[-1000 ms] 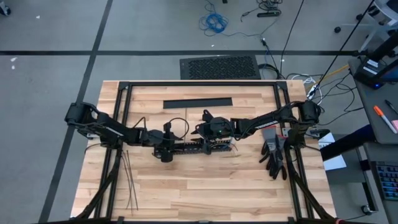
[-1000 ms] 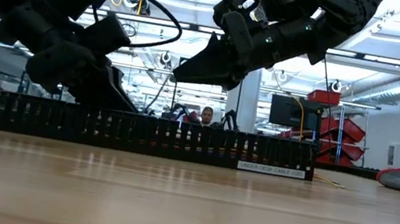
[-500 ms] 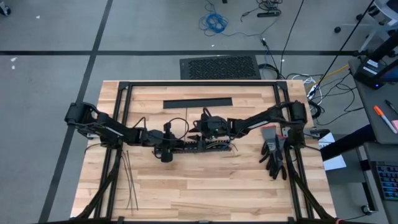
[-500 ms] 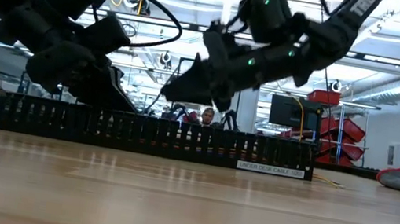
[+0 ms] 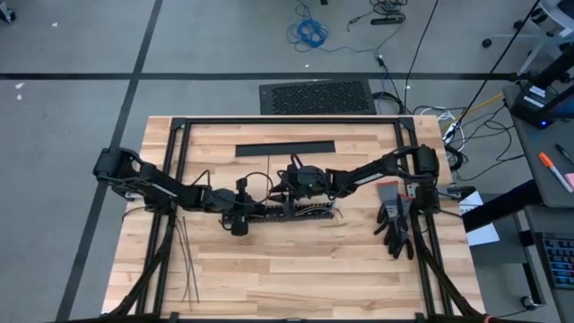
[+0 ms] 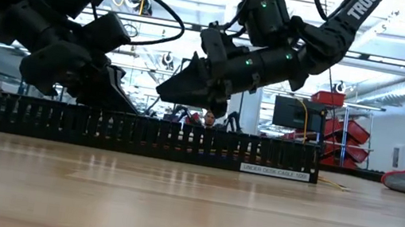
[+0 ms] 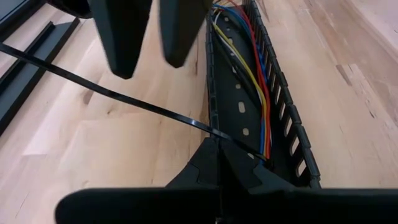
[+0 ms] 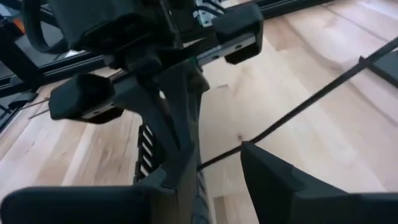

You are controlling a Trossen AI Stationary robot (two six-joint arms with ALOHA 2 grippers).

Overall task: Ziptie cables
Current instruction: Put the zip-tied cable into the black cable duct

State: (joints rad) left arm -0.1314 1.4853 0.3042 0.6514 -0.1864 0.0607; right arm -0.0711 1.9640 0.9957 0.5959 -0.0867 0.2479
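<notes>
On the wooden counter (image 5: 296, 260), the cables (image 7: 261, 106) lie inside the black duct (image 6: 155, 137), where a ziptie (image 7: 124, 102) is pinched by the clenched left tool (image 7: 221, 163); the half-open right tool (image 8: 217, 163), straddling the strip, should be closed squarely.

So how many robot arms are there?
2. The left arm comes in from the left side, its left pincer shut on a ziptie at the black duct. The right arm comes from the right, its right pincer open over the duct.
</notes>
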